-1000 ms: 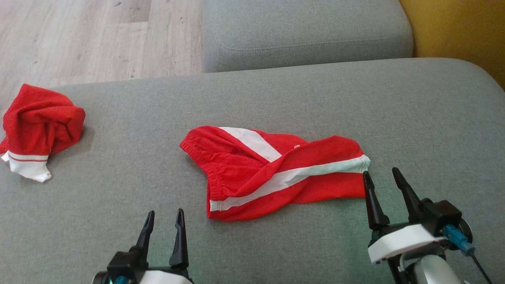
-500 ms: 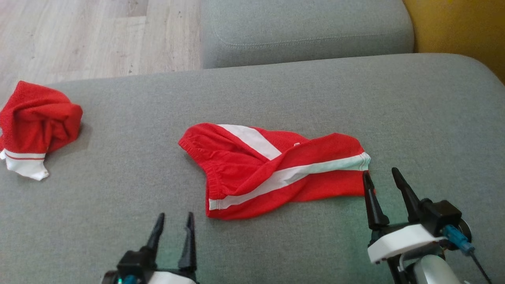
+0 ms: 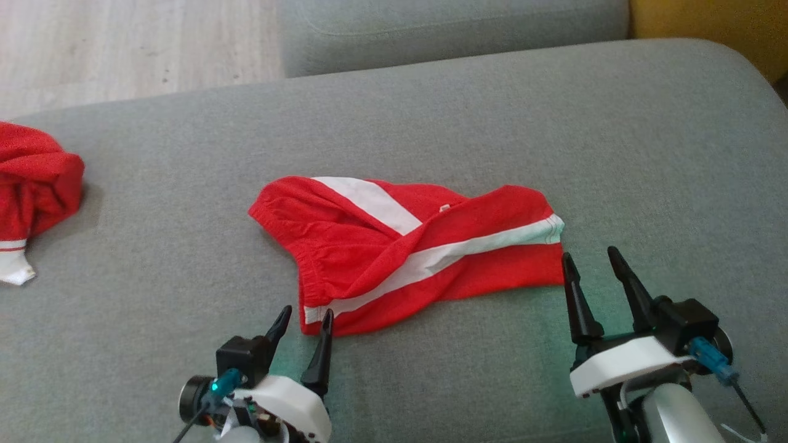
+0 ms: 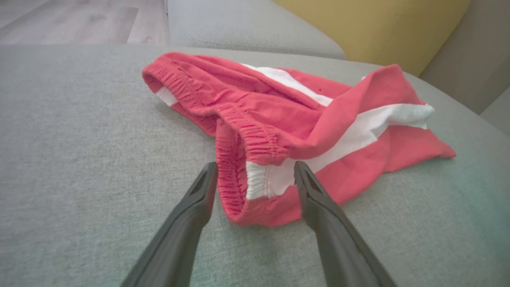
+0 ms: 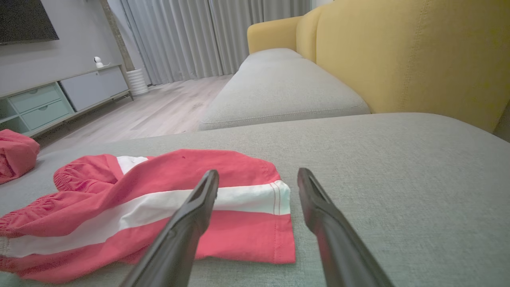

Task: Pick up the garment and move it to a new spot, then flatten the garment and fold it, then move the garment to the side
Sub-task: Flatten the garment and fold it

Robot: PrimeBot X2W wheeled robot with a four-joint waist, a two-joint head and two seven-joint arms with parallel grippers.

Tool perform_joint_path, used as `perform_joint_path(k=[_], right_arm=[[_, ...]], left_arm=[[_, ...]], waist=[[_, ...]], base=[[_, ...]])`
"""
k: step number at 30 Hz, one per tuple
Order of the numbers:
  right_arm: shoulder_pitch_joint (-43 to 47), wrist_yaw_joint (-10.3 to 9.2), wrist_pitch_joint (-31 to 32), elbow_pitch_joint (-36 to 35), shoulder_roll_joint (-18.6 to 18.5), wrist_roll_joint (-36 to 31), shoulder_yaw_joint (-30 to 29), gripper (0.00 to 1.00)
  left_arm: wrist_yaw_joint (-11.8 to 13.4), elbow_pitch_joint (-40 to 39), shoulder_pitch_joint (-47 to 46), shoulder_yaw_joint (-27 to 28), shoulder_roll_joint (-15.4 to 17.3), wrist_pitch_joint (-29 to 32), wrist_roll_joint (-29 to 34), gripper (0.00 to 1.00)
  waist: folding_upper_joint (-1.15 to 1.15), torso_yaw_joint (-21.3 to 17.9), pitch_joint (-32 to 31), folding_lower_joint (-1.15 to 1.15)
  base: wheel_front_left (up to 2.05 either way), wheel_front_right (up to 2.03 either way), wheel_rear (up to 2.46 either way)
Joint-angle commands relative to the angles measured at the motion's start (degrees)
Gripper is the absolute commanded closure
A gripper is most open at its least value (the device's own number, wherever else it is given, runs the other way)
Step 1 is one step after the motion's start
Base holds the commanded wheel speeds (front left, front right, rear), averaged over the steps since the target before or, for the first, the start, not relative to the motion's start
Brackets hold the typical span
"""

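Note:
The garment [image 3: 34,184], a crumpled red jersey with a white striped sleeve end, lies at the far left of the grey cushion; its red bulk [image 5: 16,153] also shows in the right wrist view. Both grippers are away from it, at a pair of red shorts [image 3: 400,252] with broad white stripes in the middle. My left gripper [image 3: 307,314] is open, its fingers straddling the shorts' waistband corner [image 4: 255,187]. At the shorts' right leg hem [image 5: 279,199], my right gripper [image 3: 588,255] is also open and holds nothing.
Everything rests on a wide grey sofa cushion [image 3: 615,154]. A second grey seat cushion [image 3: 431,31] lies behind it, with a yellow backrest [image 5: 398,56] to the right. Wood floor [image 3: 123,43] and a low cabinet [image 5: 59,95] are beyond.
The head camera has shifted, sliding the whole scene left and up. My left gripper has moved forward and right until its fingers straddle the shorts' waistband corner. The right gripper has barely moved.

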Motion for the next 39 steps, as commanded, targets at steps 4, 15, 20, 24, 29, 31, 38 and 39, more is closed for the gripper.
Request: perform_joint_path(k=[4,15,20,24,29,31,38,39], right_arm=[[-2.5,0.44,-0.6,-1.6,-0.1,0.3,0.8,0.00],[-6.6,0.44,4.1,2.4,-0.1,-4.4,-3.5,0.00],[-12.7,0.44,8.2,8.0,-2.1,-4.8,-0.7,0.00],[-17.4,0.44,11.7,13.5,-5.8,-0.5,4.1,0.00],[-21.2,0.44,14.8,17.3,-10.7,7.6,12.4,0.00],[-22.0,0.44,15.8,17.6,-12.5,11.1,16.2,0.00],[-24.2,0.44,18.1,17.3,-17.7,20.7,25.8,0.00],[-24.4,0.44,18.2,17.3,-18.1,21.7,27.0,0.02]], left_arm=[[0.2,0.3,-3.3,1.7,1.0,0.9,-0.5,0.00],[-0.5,0.2,-4.9,0.9,1.0,0.0,-1.1,1.00],[-0.1,-0.2,-5.8,0.7,1.0,-0.8,-0.9,1.00],[0.0,-0.1,-6.7,0.4,1.1,-1.2,-0.8,1.00],[0.2,0.0,-7.4,-0.1,0.9,-1.7,-0.8,1.00],[0.2,0.1,-7.5,-0.2,0.9,-1.8,-0.9,1.00],[0.6,0.5,-7.4,-0.4,0.9,-2.4,-1.3,1.00],[0.6,0.6,-7.4,-0.4,0.9,-2.5,-1.3,1.00]], waist=[[0.00,-1.3,1.3,-0.01],[0.00,-1.0,2.8,-0.01],[0.00,0.1,4.3,-0.01],[0.00,1.4,5.6,-0.01],[0.00,2.7,6.5,-0.01],[0.00,2.9,6.6,-0.01],[0.00,3.0,6.5,-0.01],[0.00,2.9,6.4,-0.01]], base=[[0.00,0.00,0.00],[0.00,0.00,0.00],[0.00,0.00,0.00],[0.00,0.00,0.00],[0.00,0.00,0.00],[0.00,0.00,0.00],[0.00,0.00,0.00],[0.00,0.00,0.00]])
